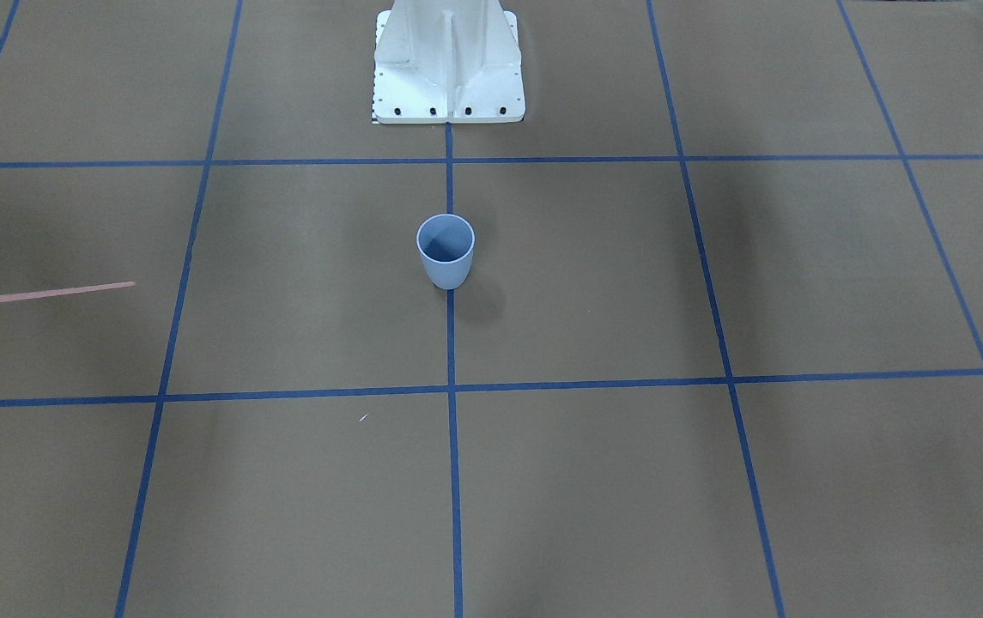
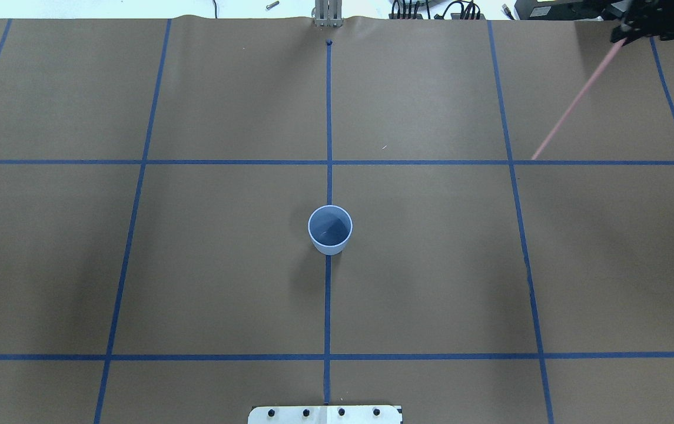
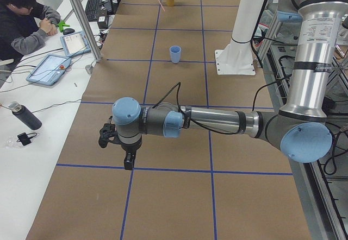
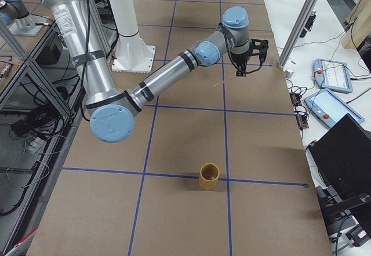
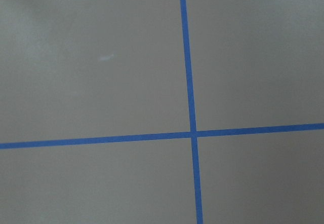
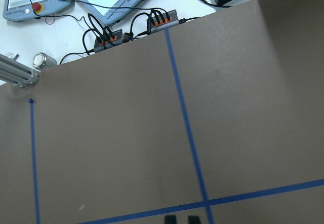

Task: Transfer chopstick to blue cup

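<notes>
The blue cup (image 1: 445, 251) stands upright on the table's centre line, also in the overhead view (image 2: 330, 229). It holds nothing. My right gripper (image 2: 624, 36) is at the far right of the table, well away from the cup. It is shut on the top end of the pale pink chopstick (image 2: 577, 101), which slants down from it above the table. The stick also shows in the front view (image 1: 36, 294) and the right side view (image 4: 227, 80). My left gripper (image 3: 129, 164) hangs high over the table's left end. It shows only in the left side view, so I cannot tell its state.
A yellow cup (image 4: 209, 176) stands upright near the table's right end. The robot's white base (image 1: 448, 64) is behind the blue cup. An operator (image 3: 24, 17) sits at a side bench with tablets (image 3: 51, 69) and cables.
</notes>
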You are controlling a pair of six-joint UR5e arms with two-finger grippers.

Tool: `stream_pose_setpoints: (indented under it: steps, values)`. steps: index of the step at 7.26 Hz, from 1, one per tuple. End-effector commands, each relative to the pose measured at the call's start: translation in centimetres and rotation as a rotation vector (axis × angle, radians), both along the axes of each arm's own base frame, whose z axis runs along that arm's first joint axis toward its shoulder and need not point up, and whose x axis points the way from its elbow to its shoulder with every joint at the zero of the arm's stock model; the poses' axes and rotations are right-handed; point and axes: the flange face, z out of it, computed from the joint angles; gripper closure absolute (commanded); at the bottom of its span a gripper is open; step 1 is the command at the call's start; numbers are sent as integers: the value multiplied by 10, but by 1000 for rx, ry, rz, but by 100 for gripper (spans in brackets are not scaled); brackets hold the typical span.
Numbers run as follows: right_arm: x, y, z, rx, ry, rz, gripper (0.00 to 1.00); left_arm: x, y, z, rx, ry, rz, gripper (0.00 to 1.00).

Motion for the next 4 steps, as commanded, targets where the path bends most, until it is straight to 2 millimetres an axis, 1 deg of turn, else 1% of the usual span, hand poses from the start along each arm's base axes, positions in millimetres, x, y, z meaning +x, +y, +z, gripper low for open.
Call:
stream_pose_setpoints:
  steps: [1,2,3,4]
  values:
    - [-96,13,-80,-123,-39,72,100,0,1,0,-6,1,-5,2]
    - [-131,29,-133,-177,25,101,100,0,1,1,-6,1,-5,2]
    - [-185,58,-163,-189,95,150,100,0,1,1,-6,1,-5,2]
    - [-228,76,-180,-202,107,209,100,1,2,3,-10,1,-5,2]
